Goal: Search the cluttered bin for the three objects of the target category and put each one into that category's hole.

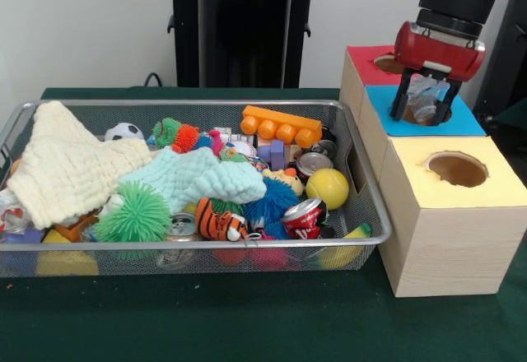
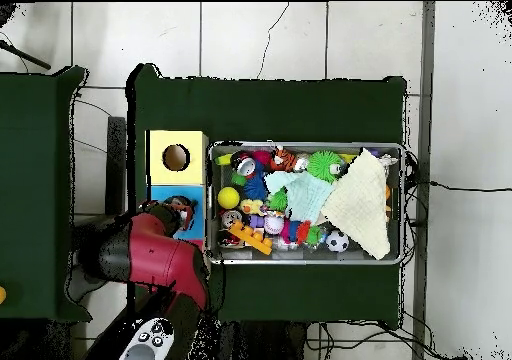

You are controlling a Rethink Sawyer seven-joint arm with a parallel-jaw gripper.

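- Fingers clamped on a crinkly clear thing, looks like a plastic bag or wrapper, hard to say exactly what.
- Gripper hanging right over the hole in the blue box top, tips just about at the rim.
- Same story from overhead: gripper parked over the blue section, arm covering most of it.
- Could go wrong: floppy plastic snagging on a finger when let go, so hanging there instead of dropping. Light stuff like that tends to cling.
- Could also catch on the hole's edge and sit half in, half out, if the release comes a bit off centre.
- Hole count: three, on red, blue and yellow tops, lined up in one wooden block just beside the bin.
- Over in the wire bin: two cloths, a cream one and a pale green one, covering a fair bit, so likely more stuff hidden underneath.
- Cans: at least three visible, one red, one silver at the front, one further back.
- Spiky balls: green and blue, maybe a third near the back.
- One yellow ball, one soccer ball, one orange brick, one tiger toy.
- Can't tell which remaining items match the blue category, too much clutter.
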